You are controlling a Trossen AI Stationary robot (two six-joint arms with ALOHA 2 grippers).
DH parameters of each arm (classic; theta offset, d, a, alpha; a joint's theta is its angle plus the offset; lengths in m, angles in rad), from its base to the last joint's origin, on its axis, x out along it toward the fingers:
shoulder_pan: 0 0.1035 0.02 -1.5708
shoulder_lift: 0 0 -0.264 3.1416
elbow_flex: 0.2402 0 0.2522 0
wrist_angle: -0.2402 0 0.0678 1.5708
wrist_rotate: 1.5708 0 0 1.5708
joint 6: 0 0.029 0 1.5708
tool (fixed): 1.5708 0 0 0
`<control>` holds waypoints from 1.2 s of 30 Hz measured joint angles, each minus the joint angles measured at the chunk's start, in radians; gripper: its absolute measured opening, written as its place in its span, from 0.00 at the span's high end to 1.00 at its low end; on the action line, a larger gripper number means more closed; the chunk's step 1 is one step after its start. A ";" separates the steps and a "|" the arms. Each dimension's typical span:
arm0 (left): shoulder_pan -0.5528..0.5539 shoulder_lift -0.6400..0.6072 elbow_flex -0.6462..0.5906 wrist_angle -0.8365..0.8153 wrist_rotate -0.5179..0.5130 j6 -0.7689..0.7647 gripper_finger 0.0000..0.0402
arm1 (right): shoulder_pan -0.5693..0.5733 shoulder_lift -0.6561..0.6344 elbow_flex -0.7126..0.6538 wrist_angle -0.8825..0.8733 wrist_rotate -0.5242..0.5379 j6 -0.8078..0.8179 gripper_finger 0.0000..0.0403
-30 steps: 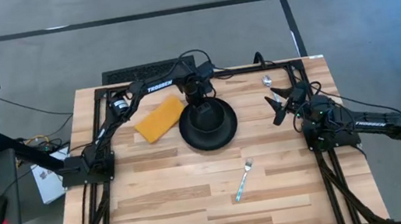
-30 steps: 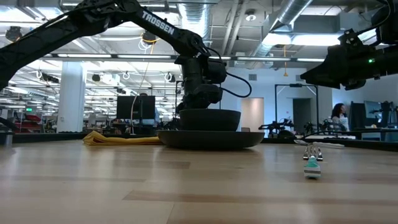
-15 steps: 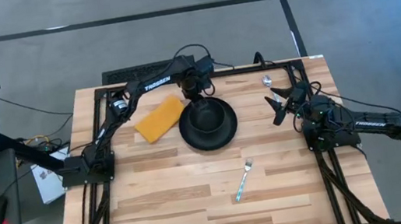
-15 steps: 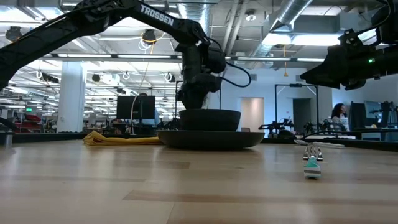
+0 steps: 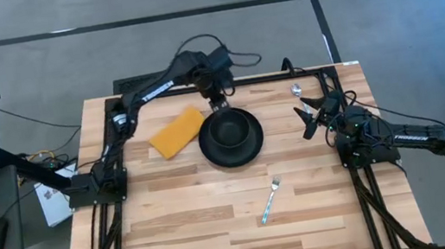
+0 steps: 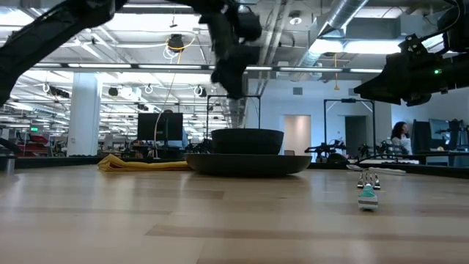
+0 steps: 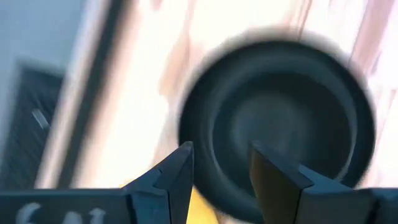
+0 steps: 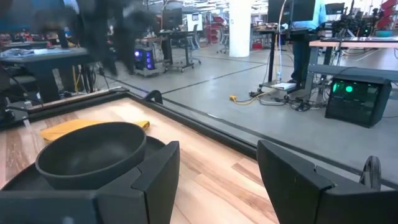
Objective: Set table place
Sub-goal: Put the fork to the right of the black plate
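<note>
A black bowl (image 5: 229, 130) stands in a round black plate (image 5: 209, 151) at the table's far middle; both also show in the low view, bowl (image 6: 247, 140) and plate (image 6: 249, 164). A yellow-orange cloth (image 5: 176, 132) lies flat to the plate's left. A fork (image 5: 270, 199) lies toward the near right. A spoon (image 5: 296, 90) lies at the far right. My left gripper (image 5: 220, 100) is open and empty, raised above the bowl's far rim (image 6: 236, 86); in its wrist view (image 7: 221, 163) the bowl (image 7: 280, 118) lies beyond the fingers. My right gripper (image 5: 312, 118) is open and empty at the right.
The table's black frame edge (image 5: 277, 75) runs just behind the left gripper. Bare wood (image 5: 184, 226) lies at the table's near half around the fork. The right wrist view shows the bowl (image 8: 93, 152) and the cloth (image 8: 81, 129) across the table.
My left gripper has risen from the bowl's far rim, now well clear above it. The bowl stays in the plate where it was.
</note>
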 joint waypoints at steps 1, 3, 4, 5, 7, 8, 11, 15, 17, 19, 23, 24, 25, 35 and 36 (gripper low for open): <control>-0.009 -0.019 0.000 0.046 -0.006 0.011 0.65 | 0.000 0.000 0.000 0.000 0.000 0.000 0.41; -0.023 -0.058 -0.001 0.103 -0.008 0.031 0.65 | 0.000 0.000 0.000 0.000 0.000 0.005 0.41; -0.030 -0.077 -0.001 0.129 -0.013 0.036 0.65 | 0.000 0.000 0.000 0.000 0.000 0.012 0.41; -0.035 -0.096 0.000 0.151 -0.015 0.037 0.65 | 0.000 0.000 0.000 0.000 0.000 0.024 0.41; -0.042 -0.127 -0.012 0.168 -0.015 0.038 0.65 | 0.000 0.000 0.000 0.000 0.000 0.034 0.41; -0.046 -0.140 -0.023 0.179 -0.019 0.038 0.65 | 0.000 0.000 0.000 0.000 0.000 0.034 0.41; -0.057 -0.187 -0.077 0.241 -0.029 0.037 0.65 | 0.002 0.000 0.000 0.000 0.000 0.037 0.41; -0.075 -0.287 -0.217 0.457 -0.026 0.034 0.65 | 0.002 0.000 0.000 0.000 0.000 0.054 0.41; -0.089 -0.341 -0.320 0.603 -0.026 0.036 0.65 | 0.002 0.000 0.000 0.000 -0.001 0.055 0.41; -0.099 -0.395 -0.433 0.672 -0.026 0.033 0.65 | 0.002 0.000 0.000 0.000 0.000 0.055 0.41; -0.113 -0.525 -0.679 0.833 -0.027 0.004 0.65 | 0.002 0.002 0.000 -0.001 -0.005 0.055 0.41; -0.114 -0.560 -0.750 0.879 -0.037 -0.005 0.65 | 0.002 0.001 0.000 -0.001 -0.006 0.055 0.41; -0.119 -0.597 -0.823 0.936 -0.048 -0.014 0.65 | 0.003 0.000 0.000 -0.001 -0.009 0.055 0.41; -0.180 -0.920 -1.533 1.562 -0.045 -0.052 0.65 | 0.070 0.000 -0.002 0.036 -0.195 0.142 0.41; -0.186 -0.937 -1.590 1.624 -0.048 -0.054 0.65 | 0.075 0.000 -0.002 0.037 -0.195 0.176 0.41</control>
